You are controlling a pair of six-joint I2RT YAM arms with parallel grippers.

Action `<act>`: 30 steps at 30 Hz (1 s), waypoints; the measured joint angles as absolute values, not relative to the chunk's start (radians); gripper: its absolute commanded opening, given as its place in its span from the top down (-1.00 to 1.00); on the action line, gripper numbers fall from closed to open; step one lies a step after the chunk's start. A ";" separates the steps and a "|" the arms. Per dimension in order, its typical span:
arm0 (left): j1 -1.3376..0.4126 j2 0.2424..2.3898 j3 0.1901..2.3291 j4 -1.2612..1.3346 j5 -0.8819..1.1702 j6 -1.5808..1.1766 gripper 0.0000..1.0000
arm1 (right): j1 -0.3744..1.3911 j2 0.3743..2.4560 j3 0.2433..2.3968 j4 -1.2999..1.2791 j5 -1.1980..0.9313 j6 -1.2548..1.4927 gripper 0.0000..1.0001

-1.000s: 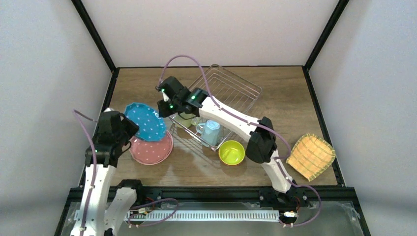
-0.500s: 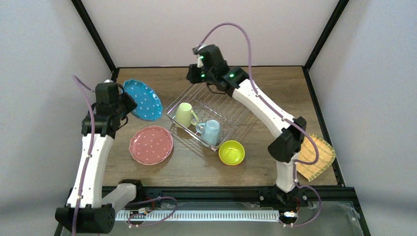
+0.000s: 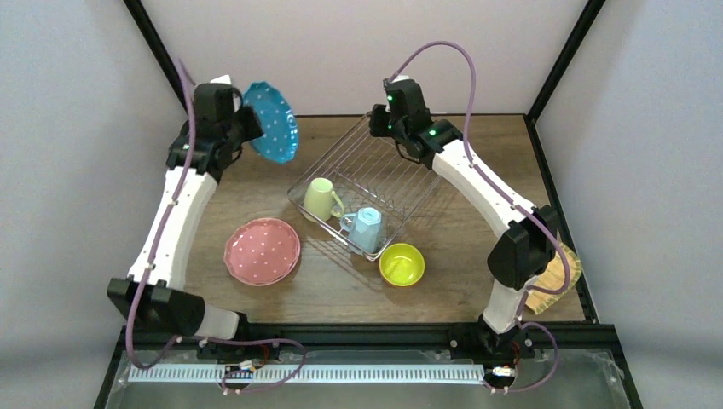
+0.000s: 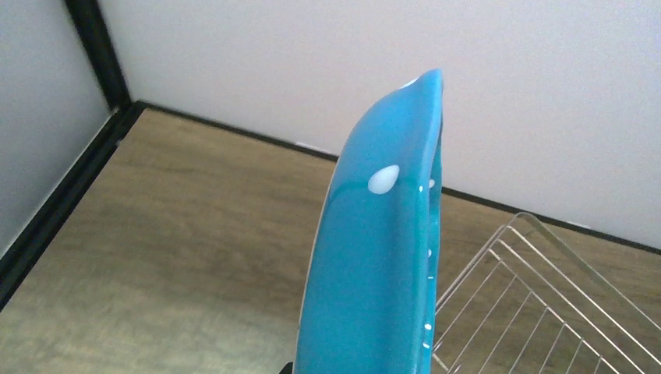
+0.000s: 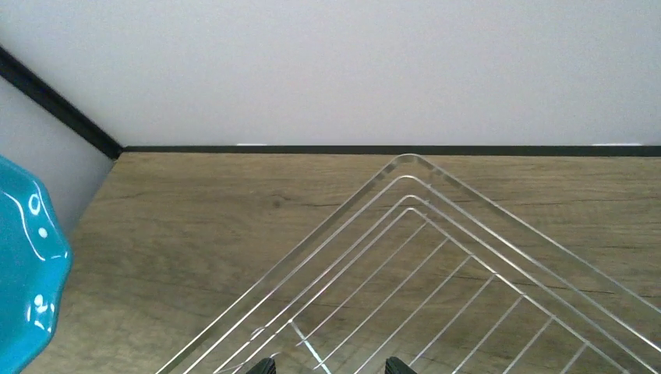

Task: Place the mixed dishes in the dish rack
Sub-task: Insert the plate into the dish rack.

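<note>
Top external shows the left pincer (image 3: pixel 249 129) clamping the raised blue dotted plate (image 3: pixel 274 122), the right pincer (image 5: pixel 329 366) parted above a corner of the dish rack (image 3: pixel 401 175).

Light bright, even, diffuse; white walls (image 3: pixel 358 51) read pale grey, shadows soft.

Overhead view: faint grid shadow on the bench (image 3: pixel 477 196) under the dish rack (image 3: pixel 388 170), nearer me than my right hand (image 3: pixel 379 129). Lower frame corners hazy, smeared grey. Frame posts (image 3: pixel 162 51) splay outward, wide-angle.

Left wrist view: blue dotted plate (image 4: pixel 374 257) in my left hand (image 3: pixel 243 128) fills centre, edge-on. Its near end is soft, with a broad pale sheen along the rim. Bench grain beyond my hand blurred.

Right wrist view: rack wires ahead of my hand crisp, thin glints on the bends. Plate off to the hand's left carries bright specular spots.
</note>
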State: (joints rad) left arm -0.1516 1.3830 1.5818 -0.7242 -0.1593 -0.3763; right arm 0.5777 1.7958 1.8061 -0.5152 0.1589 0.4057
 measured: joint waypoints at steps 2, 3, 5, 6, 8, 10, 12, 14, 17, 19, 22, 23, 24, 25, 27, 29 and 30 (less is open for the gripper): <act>-0.189 1.436 1.632 -0.707 -0.176 -0.343 0.94 | 0.567 1.786 1.778 -0.490 0.185 0.398 -0.60; -0.208 1.462 1.656 -0.699 -0.185 -0.327 0.94 | 0.562 1.780 1.766 -0.482 0.195 0.396 -0.60; -0.248 1.518 1.701 -0.681 -0.208 -0.292 0.94 | 0.550 1.757 1.724 -0.453 0.211 0.389 -0.60; -0.270 1.549 1.725 -0.673 -0.221 -0.272 0.94 | 0.542 1.742 1.698 -0.440 0.218 0.385 -0.60; -0.310 1.628 1.784 -0.658 -0.239 -0.223 0.94 | 0.526 1.717 1.658 -0.420 0.230 0.377 -0.62; -0.342 1.667 1.814 -0.655 -0.245 -0.201 0.94 | 0.502 1.694 1.620 -0.397 0.241 0.369 -0.62; -0.369 1.733 1.870 -0.651 -0.252 -0.159 0.94 | 0.473 1.671 1.578 -0.368 0.255 0.365 -0.62; -0.391 1.785 1.905 -0.627 -0.255 -0.128 0.94 | 0.441 1.651 1.532 -0.337 0.260 0.366 -0.62; -0.418 1.826 1.917 -0.602 -0.276 -0.083 0.94 | 0.394 1.621 1.454 -0.282 0.260 0.373 -0.62; -0.440 1.846 1.917 -0.582 -0.300 -0.039 0.94 | 0.367 1.610 1.412 -0.249 0.260 0.379 -0.62; -0.471 1.869 1.917 -0.544 -0.322 0.010 0.94 | 0.341 1.606 1.370 -0.191 0.262 0.385 -0.62; -0.478 1.875 1.917 -0.530 -0.324 0.024 0.94 | 0.339 1.606 1.361 -0.177 0.262 0.385 -0.62; -0.483 1.880 1.917 -0.513 -0.323 0.035 0.94 | 0.338 1.606 1.355 -0.162 0.263 0.384 -0.62; -0.486 1.887 1.916 -0.493 -0.319 0.045 0.94 | 0.337 1.606 1.348 -0.144 0.262 0.384 -0.62; -0.487 1.896 1.912 -0.452 -0.309 0.064 0.94 | 0.337 1.606 1.340 -0.118 0.262 0.382 -0.62; -0.486 1.905 1.911 -0.428 -0.299 0.080 0.94 | 0.335 1.606 1.336 -0.093 0.262 0.376 -0.63; -0.485 1.909 1.911 -0.415 -0.293 0.089 0.94 | 0.334 1.606 1.336 -0.082 0.263 0.373 -0.62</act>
State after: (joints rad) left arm -0.4847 1.9095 1.9106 -0.4152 -0.2932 0.0891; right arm 0.3336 1.6058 1.3357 -0.0818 0.2626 0.3733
